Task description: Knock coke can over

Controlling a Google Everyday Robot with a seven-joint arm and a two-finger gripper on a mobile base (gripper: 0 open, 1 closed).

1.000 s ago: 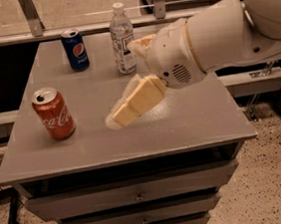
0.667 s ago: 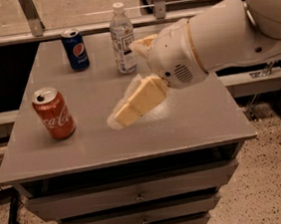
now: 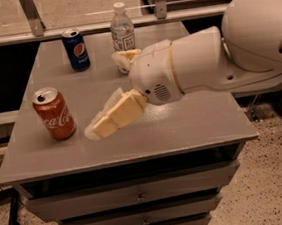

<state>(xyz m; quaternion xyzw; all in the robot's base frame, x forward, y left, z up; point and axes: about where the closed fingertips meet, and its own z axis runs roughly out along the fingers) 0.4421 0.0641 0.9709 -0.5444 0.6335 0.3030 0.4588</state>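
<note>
Grey tabletop [image 3: 193,129] fills the scene, and the big white arm [image 3: 201,65] reaches in from the right, across its middle. The hand [image 3: 93,131] hangs low over the near-left part, angled down and to the left. It's wide open and carrying nothing.

This looks like the approach to the shove. The clean way is a sideways sweep to the left, meeting the can high on its wall so it tips rather than slides. Keep the push short and the can shouldn't roll off the left edge.

Far side, a clear bottle [image 3: 121,28] stands upright. The Pepsi can [image 3: 76,50] is to its left, also upright. Both are well apart from the hand's line, so there's no trouble there.

And the coke can [image 3: 54,113] stands upright at the near-left of the tabletop. It's just left of the hand's tip, close but not touching, with a sliver of bare grey between them.
</note>
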